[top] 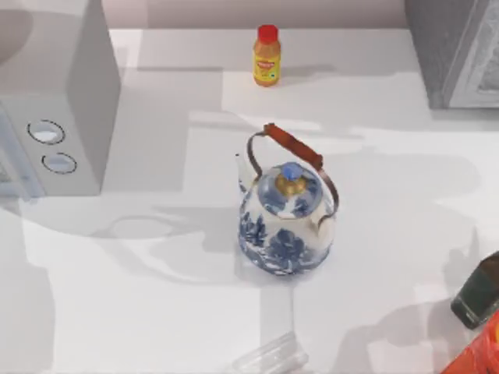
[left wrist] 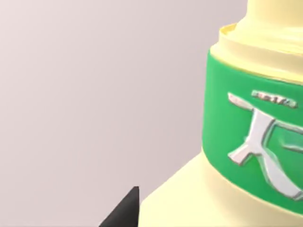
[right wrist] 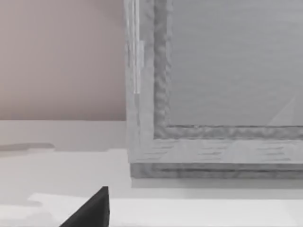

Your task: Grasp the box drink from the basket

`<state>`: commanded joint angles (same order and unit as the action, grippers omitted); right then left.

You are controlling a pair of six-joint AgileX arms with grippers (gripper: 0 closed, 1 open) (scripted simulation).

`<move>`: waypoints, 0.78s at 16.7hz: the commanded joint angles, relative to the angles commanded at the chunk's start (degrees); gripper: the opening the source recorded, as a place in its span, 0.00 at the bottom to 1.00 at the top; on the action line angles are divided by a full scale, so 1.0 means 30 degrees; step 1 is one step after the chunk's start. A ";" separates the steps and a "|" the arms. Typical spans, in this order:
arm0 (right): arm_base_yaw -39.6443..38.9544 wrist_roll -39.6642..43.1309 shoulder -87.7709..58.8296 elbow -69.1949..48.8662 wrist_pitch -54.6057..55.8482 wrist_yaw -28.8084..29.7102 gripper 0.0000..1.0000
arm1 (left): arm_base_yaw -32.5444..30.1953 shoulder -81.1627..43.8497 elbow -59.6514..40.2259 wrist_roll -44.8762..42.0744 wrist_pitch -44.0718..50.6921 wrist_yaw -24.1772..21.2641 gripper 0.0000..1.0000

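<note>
Pale-yellow round bottle (left wrist: 246, 142): seen very close in the left wrist view, with a green band carrying a silver emblem below its neck; its place on the tabletop cannot be told.
Left end effector (left wrist: 124, 212): a dark tip shows just beside the pale-yellow bottle's shoulder; whether it is wide, narrow or gripping cannot be told.
Right end effector (right wrist: 90, 210): a dark tip shows above the tabletop, facing a grey cabinet; its state cannot be told either.
Tabletop (top: 156, 312): white, crossed by soft shadows.
Kettle (top: 284, 218): blue-and-white porcelain, upright near the middle, with a brown arched handle and a blue knob on its lid.
Orange bottle (top: 267, 56): small, red-capped, upright at the far edge, well apart from the kettle.
Grey box (top: 70, 93): at the left side, with two round dials on its front.
Grey cabinet (top: 460, 51): at the far right corner.
Dark object (top: 477, 292): at the right edge; what it is cannot be told.
Clear object (top: 269, 357): at the near edge, below the kettle.
</note>
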<state>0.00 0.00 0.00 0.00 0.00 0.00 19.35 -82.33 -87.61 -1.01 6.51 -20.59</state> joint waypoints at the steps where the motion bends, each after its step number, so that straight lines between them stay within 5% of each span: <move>1: 0.0000 0.0000 0.0000 0.0000 0.0000 0.0000 1.00 | -0.0227 0.0960 0.1012 0.0006 -0.0066 0.0238 0.00; 13: 0.0000 0.0000 0.0000 0.0000 0.0000 0.0000 1.00 | -0.4453 1.9189 2.0563 0.0180 -0.1618 0.4611 0.00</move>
<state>0.00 0.00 0.00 0.00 0.00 0.00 5.98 -24.76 -25.92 -0.47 1.65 -6.76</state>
